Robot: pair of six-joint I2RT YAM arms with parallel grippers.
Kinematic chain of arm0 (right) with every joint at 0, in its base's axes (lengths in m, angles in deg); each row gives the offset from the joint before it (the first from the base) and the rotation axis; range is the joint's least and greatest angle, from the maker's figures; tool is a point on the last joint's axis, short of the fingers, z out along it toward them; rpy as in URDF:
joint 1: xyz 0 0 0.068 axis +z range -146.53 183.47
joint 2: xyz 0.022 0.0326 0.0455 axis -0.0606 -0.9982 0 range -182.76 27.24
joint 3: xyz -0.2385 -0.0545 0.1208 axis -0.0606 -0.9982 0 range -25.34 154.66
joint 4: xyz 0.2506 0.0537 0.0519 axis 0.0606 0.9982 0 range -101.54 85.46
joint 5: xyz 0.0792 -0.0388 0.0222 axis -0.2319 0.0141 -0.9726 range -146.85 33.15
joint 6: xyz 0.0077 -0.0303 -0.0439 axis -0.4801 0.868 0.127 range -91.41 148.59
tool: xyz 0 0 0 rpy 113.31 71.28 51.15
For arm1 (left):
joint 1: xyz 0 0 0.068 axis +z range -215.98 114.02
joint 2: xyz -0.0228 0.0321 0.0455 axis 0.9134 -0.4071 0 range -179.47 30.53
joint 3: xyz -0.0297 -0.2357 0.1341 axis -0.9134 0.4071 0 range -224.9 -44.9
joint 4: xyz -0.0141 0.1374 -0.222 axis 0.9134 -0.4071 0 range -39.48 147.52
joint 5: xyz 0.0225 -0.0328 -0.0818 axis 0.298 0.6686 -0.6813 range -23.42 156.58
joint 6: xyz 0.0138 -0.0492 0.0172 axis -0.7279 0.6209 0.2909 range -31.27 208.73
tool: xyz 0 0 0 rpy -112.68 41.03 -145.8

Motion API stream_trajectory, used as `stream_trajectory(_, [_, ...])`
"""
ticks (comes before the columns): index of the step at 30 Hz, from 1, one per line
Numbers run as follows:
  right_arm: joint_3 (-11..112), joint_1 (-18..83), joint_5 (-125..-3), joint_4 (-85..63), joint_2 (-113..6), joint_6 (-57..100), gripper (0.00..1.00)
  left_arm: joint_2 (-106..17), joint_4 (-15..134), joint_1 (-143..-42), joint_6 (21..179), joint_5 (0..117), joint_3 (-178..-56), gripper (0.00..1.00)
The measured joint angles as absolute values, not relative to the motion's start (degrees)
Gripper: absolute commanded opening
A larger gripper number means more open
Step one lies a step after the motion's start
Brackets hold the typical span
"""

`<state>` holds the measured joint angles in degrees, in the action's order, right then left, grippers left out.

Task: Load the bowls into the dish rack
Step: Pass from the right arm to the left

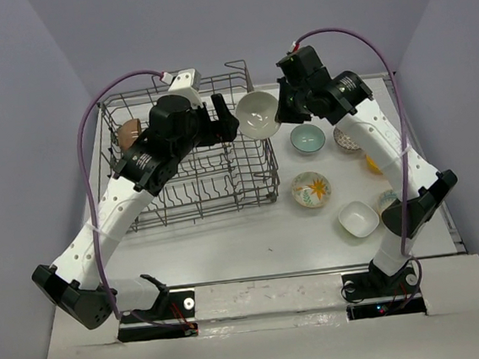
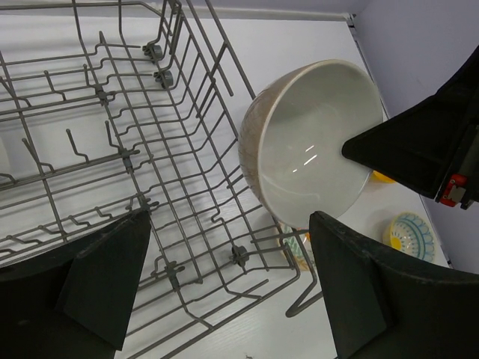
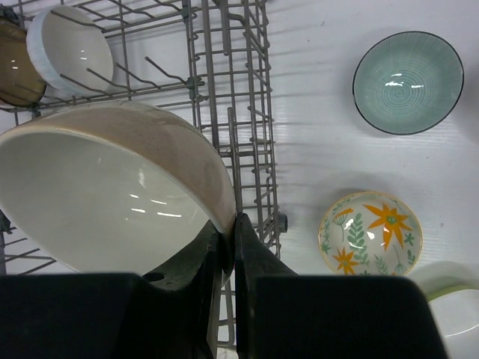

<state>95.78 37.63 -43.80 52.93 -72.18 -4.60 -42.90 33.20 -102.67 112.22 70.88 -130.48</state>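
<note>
1. One pale bowl (image 1: 257,114) hangs tilted just outside the dish rack (image 1: 192,194), its rim pinched in the closed right pincer (image 3: 228,226).
2. Left pincer (image 1: 224,121) gapes wide and empty, facing the bowl, probably to receive it.

We see a white table (image 1: 254,246) closed in by plain, pale lilac walls (image 1: 11,100) at the back and on both sides. Even light leaves only soft shadows on the tabletop.
</note>
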Motion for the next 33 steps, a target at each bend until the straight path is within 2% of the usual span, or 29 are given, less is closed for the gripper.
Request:
stream_trajectory(7, [98.53,41.06,-42.99,52.29,-74.41,-4.73,0.01,-43.55,33.29,-102.8,113.11,71.99,-129.25,0.91])
stream_trajectory(9, [99.93,42.08,-42.66,52.29,-75.39,-4.84,0.01,-44.36,33.31,-102.93,113.27,73.04,-129.25,0.87])
stream_trajectory(12, [100.76,42.89,-42.18,52.32,-75.87,-4.84,0.01,-45.96,33.25,-103.06,113.33,75.42,-129.27,0.78])
stream_trajectory(22, [101.83,43.99,-40.56,52.23,-76.73,-4.84,0.01,-48.87,32.53,-103.78,113.66,82.02,-130.5,0.34])
stream_trajectory(24, [101.83,44.18,-40.36,52.16,-76.86,-4.86,0.01,-49.11,32.33,-103.89,113.79,82.57,-131.13,0.21])
stream_trajectory(25, [101.83,44.36,-40.1,51.92,-76.97,-4.86,0.01,-49.41,32.31,-103.93,113.77,82.99,-131.63,0.09])
stream_trajectory(27, [101.81,44.55,-40.1,51.68,-77.1,-5.1,0.01,-50.05,31.96,-104.0,114.23,84.67,-132.38,0.0])
stream_trajectory(29, [101.81,45.1,-39.21,51.13,-77.1,-5.27,0.01,-51.34,31.59,-104.0,114.34,85.63,-133.47,0.0])
stream_trajectory(31, [101.64,45.17,-38.59,50.79,-77.1,-5.34,0.07,-52.1,31.37,-104.15,114.31,86.5,-134.32,0.0])
stream_trajectory(32, [101.57,45.14,-38.55,50.74,-77.1,-5.32,0.17,-52.32,31.11,-104.28,114.34,87.05,-134.67,0.0])
stream_trajectory(33, [101.57,45.1,-38.53,50.68,-77.1,-5.32,0.22,-52.49,30.95,-104.57,114.31,87.66,-134.96,0.0])
